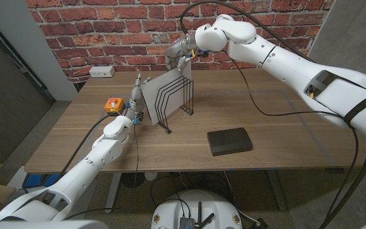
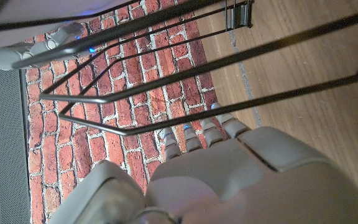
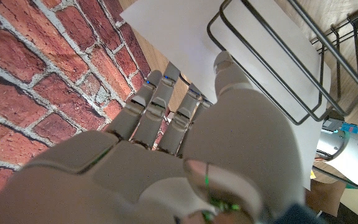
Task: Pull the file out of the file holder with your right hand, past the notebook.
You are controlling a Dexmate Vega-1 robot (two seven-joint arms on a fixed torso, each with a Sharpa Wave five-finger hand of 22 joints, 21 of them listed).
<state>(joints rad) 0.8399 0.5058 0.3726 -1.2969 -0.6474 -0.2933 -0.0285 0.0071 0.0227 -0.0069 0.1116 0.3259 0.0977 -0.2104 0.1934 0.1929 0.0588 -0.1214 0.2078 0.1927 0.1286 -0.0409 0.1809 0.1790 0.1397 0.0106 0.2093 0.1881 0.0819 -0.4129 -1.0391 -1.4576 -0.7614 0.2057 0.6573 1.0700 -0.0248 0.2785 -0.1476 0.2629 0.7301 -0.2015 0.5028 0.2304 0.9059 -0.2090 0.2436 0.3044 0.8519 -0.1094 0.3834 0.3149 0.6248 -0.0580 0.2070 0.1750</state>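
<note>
1. The head view gives the whole layout: a black wire file holder (image 1: 175, 100) stands on the wooden table (image 1: 278, 108), with a white file (image 1: 159, 95) standing tilted in its leftmost slots, and a dark notebook (image 1: 229, 141) lies flat on the table nearer the robot, to the right of the holder and apart from it.
2. In that view the right hand (image 1: 180, 52) is at the file's upper corner, above the holder; the left hand (image 1: 134, 105) stands just beside the holder's left end, at the file's left edge.
3. The right wrist view shows what the head view cannot: the right hand's fingers (image 3: 160, 99) lie together against the sheet's edge with the thumb on its face, not yet closed on it.
4. The left wrist view looks through the holder's wires at the brick wall; the left hand's fingers (image 2: 194, 134) sit side by side close behind a wire, and contact cannot be told.
5. The file is plain, white and unmarked.
6. An orange box (image 1: 113, 104) sits left of the left hand.
</note>
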